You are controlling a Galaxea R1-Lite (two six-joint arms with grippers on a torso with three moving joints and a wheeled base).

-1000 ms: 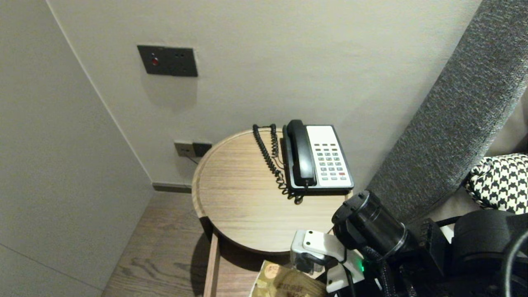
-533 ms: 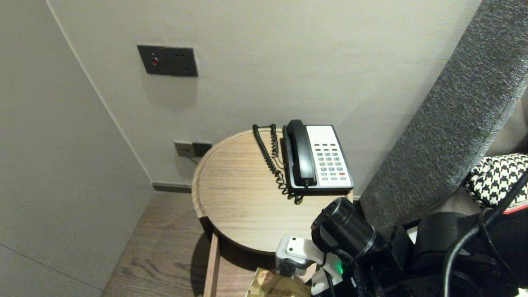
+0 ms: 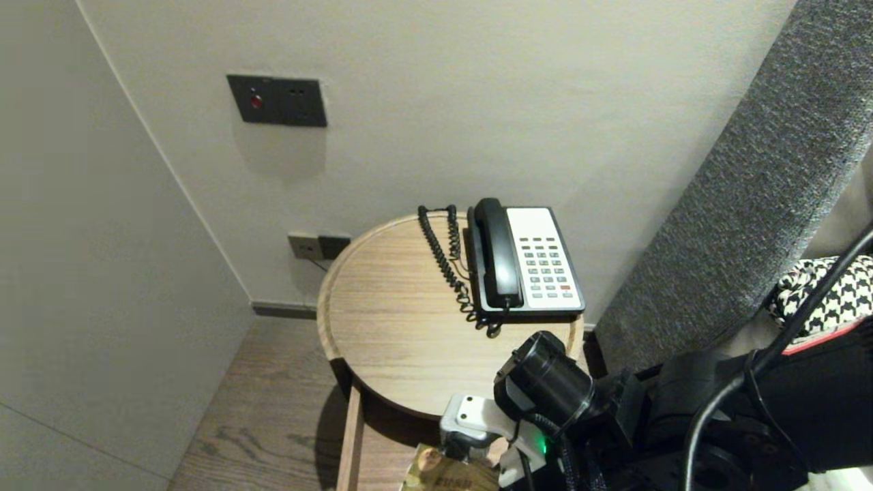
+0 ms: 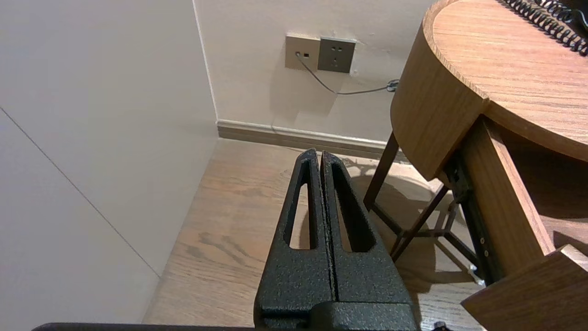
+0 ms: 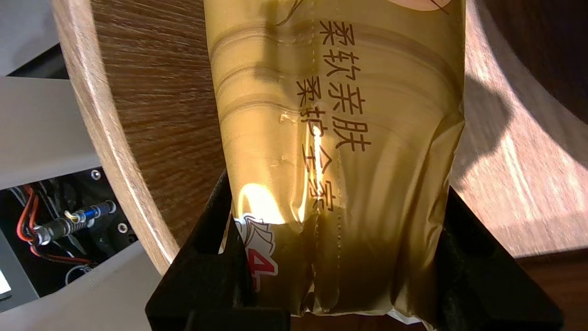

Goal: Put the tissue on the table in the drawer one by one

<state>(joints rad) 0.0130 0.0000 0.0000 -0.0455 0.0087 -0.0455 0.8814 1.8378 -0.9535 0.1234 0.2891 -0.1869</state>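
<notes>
Head: I count one desk point(image 3: 382, 327), one telephone point(image 3: 525, 262) on it, one gold packet point(image 3: 443, 475) just below the near rim.
Left wrist: left pincer point(image 4: 320, 156) clenched, empty, over floor point(image 4: 220, 220).
Right wrist: right pincer point(image 5: 335, 202) grasps that packet across its width.

One gold packet point(image 5: 340, 138) sits in the jaws of the right gripper point(image 5: 335, 220). Beyond those jaws are one round desk point(image 3: 389, 320), one open drawer point(image 4: 510, 216), one telephone point(image 3: 525, 262), one dark wall panel point(image 3: 276, 100), two sockets point(image 3: 318, 246) and one houndstooth cushion point(image 3: 846, 300).

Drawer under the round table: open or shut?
Open: the drawer sticks out from under the round table, side panel and slide rail exposed.
</notes>
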